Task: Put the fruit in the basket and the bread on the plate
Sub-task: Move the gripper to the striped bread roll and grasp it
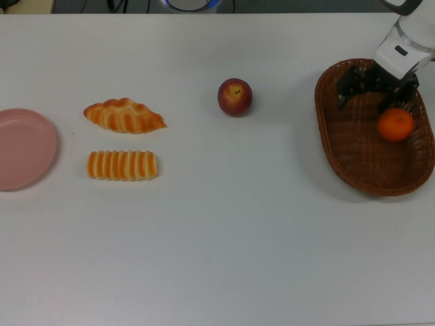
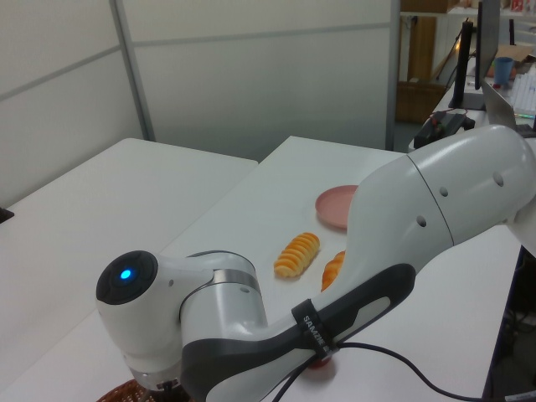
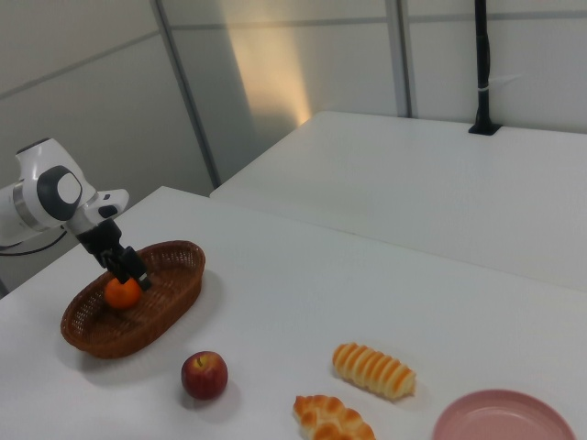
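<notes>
Pale grey panelled walls (image 3: 303, 55) with thin seams stand behind two white tables (image 3: 477, 183), a narrow gap between them. A warm patch of light (image 3: 271, 64) falls on the wall in the right view. A black pole (image 3: 481, 69) stands on the far table. In the left view's right corner, a cluttered desk (image 2: 494, 79)

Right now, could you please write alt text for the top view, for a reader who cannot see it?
A robot gripper hangs over a brown wicker basket at the top view's right; an orange lies inside it. A red apple sits mid-table, and a braided bread, a ridged roll and an empty pink plate lie toward the top view's left.
</notes>
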